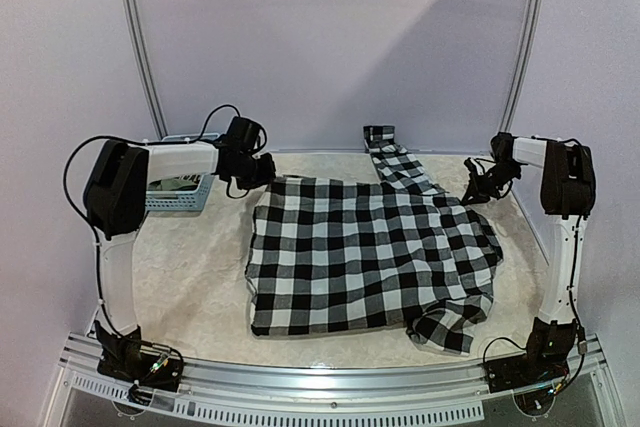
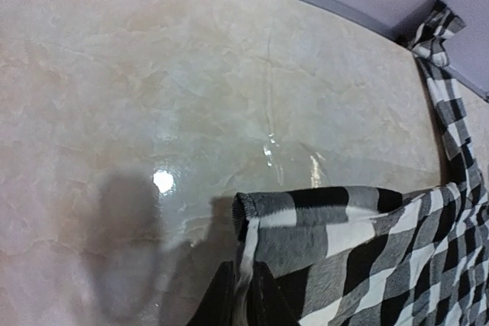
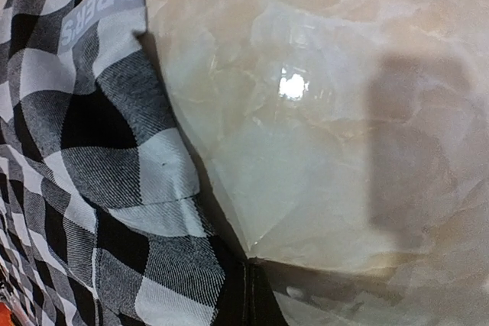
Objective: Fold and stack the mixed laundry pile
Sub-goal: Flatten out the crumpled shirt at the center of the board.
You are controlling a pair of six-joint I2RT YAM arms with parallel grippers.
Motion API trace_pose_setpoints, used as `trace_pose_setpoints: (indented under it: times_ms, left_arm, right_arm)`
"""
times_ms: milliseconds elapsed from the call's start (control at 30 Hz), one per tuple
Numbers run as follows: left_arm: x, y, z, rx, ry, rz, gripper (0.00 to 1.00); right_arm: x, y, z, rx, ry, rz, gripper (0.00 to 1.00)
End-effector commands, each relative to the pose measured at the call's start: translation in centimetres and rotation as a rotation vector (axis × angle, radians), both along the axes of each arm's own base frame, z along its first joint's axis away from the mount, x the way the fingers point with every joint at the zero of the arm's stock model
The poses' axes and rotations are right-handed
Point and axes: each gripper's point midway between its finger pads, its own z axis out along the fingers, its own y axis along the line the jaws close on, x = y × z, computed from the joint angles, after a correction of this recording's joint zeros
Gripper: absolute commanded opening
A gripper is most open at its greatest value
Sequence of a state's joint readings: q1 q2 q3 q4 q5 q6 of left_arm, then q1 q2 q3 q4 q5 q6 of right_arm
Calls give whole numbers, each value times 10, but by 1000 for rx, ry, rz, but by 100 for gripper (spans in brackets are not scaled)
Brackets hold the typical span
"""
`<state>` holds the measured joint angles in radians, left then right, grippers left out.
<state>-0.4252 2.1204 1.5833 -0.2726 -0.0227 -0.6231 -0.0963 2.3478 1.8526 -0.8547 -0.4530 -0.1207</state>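
Black-and-white checked shirt (image 1: 370, 257) — left jaws opening at the far left corner, right jaws shut at the far right edge

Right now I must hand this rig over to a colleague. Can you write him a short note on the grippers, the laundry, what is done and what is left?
Left gripper: opening at the far left corner of the checked shirt.
Right gripper: shut at the shirt's far right edge.
Shirt: spread nearly flat on the table, with the far sleeve trailing to the back edge and the near sleeve crumpled at the near right.
Done: the shirt is laid out.
Left: no fold is made yet, so fold it, then stack. A second garment shows in the basket. The blue basket stands at the far left.
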Motion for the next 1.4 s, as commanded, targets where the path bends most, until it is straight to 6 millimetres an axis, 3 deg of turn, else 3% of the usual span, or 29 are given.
trace_pose_setpoints:
  times_ms: [0,100,133,200,267,367,467,567,700,767,900,1033,1100,1233,1367]
  left_arm:
    - [0,20,-54,111,129,41,11]
    - [5,25,-67,173,166,52,12]
    - [6,27,-67,187,169,59,14]
    - [7,27,-54,185,146,59,19]
    - [6,26,-32,193,92,61,29]
    - [1,25,5,216,10,67,39]
    - [-8,19,42,213,-67,46,45]
    - [-25,-6,79,187,-144,-67,49]
    - [-73,-58,100,191,-199,-326,50]
    - [-108,-88,101,191,-215,-482,50]
    - [-188,-136,81,80,-152,-767,50]
    - [-252,-158,39,47,-24,-902,50]
    - [-269,-166,23,63,12,-921,48]
    - [-289,-177,0,21,86,-887,46]
    - [-295,-161,-25,91,172,-799,46]
  right_arm:
    - [7,-10,8,-37,-23,-41,0]
    - [9,-11,8,-73,-25,-46,0]
    - [10,-12,9,-83,-27,-50,0]
    - [10,-12,14,-85,-33,-56,10]
    - [9,-14,24,-102,-51,-62,27]
    - [9,-17,55,-124,-121,-73,42]
    - [4,-17,94,-130,-196,-73,49]
    - [-15,-6,117,-87,-239,-20,52]
    - [-79,25,153,7,-300,145,52]
    - [-125,40,150,27,-286,282,51]
    - [-222,61,142,-10,-300,594,50]
    - [-315,100,142,-4,-342,951,48]
    - [-347,115,147,-22,-404,1087,46]
    - [-391,136,140,-49,-426,1321,42]
    - [-417,146,115,-111,-371,1508,42]
